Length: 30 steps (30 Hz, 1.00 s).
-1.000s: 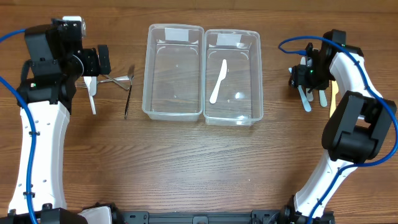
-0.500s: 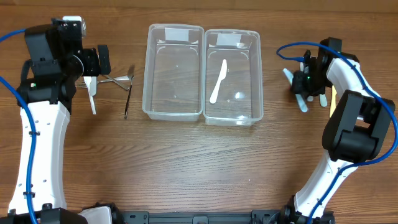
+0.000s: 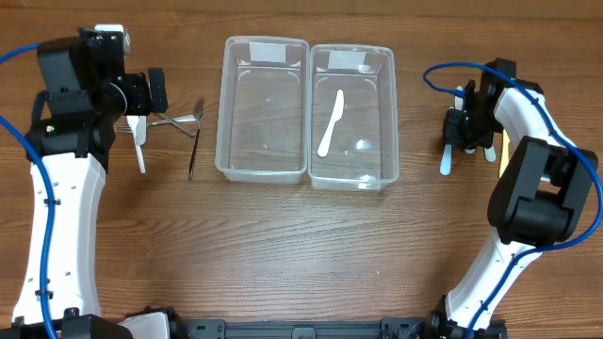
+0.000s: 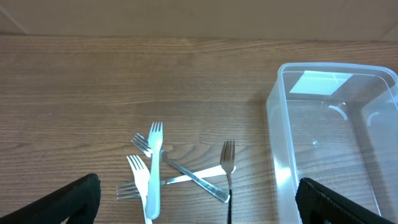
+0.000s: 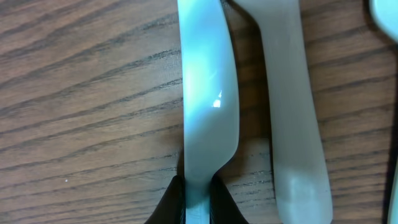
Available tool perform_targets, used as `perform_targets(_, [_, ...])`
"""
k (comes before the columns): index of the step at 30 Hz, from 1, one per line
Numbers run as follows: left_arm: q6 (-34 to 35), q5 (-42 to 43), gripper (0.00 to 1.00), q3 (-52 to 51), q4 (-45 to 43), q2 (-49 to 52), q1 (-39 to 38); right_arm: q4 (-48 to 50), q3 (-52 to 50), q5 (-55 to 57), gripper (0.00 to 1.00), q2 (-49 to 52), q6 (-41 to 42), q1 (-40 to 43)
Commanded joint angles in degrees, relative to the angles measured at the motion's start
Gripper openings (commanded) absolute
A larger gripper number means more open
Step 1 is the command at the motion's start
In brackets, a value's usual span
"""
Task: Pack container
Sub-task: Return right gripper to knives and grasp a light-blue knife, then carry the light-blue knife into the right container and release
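1. Left edge: the left arm rises bent, its left gripper (image 3: 155, 91) facing the back edge with fingers spread wide, near scattered metal and plastic forks (image 3: 174, 121).
2. Centre: two clear rectangular plastic containers (image 3: 223, 113) touch side by side.
3. Right: the right arm curls inward. The right gripper (image 3: 464, 130) pinches a pale blue plastic knife (image 5: 208, 93), its long axis up-down and its free end toward the lower edge.

Robotics lab bench: a white arm (image 3: 61, 207) at each side edge of the wooden table (image 3: 301, 254), blue cables (image 3: 443, 67) looping.
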State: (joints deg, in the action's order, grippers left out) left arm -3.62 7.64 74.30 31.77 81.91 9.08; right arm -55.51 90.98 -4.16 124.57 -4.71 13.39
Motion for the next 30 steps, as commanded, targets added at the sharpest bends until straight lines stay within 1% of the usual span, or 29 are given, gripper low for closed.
perform_targets(1, [-1.3, -0.2, 1.0, 1.7, -0.1, 0.2, 0.3, -2.3, 1.0, 1.7, 0.04, 0.8, 1.9, -0.2])
perform_targets(7, [-1.3, -0.2, 1.0, 1.7, -0.1, 0.2, 0.3, -8.7, 10.0, 1.5, 0.04, -0.9, 3.1, -1.8])
perform_targets(12, [-1.3, -0.2, 1.0, 1.7, -0.1, 0.2, 0.3, -14.3, 18.9, 0.2, 0.04, -4.4, 3.3, -7.3])
perform_targets(16, [-1.3, -0.2, 1.0, 1.7, -0.1, 0.2, 0.3, -15.8, 23.0, -1.5, 0.04, -7.7, 3.8, -13.7])
perform_targets(21, [-1.3, -0.2, 1.0, 1.7, -0.1, 0.2, 0.3, -15.6, 23.0, -1.4, 0.04, -9.4, 6.1, -22.1])
perform_targets(23, [-1.3, -0.2, 1.0, 1.7, -0.1, 0.2, 0.3, -14.0, 21.7, -1.4, 0.04, -9.3, 6.5, -24.8])
perform_targets(26, [-1.3, -0.2, 1.0, 1.7, -0.1, 0.2, 0.3, -8.8, 16.8, -0.4, 0.04, -9.3, 8.9, -27.8])
perform_targets(28, [-1.3, -0.2, 1.0, 1.7, -0.1, 0.2, 0.3, -3.4, 10.6, -0.4, 0.04, -9.3, 11.6, -29.1])
perform_targets(30, [-1.3, -0.2, 1.0, 1.7, -0.1, 0.2, 0.3, -0.5, 6.5, -0.5, 0.04, -9.3, 13.2, -29.5])
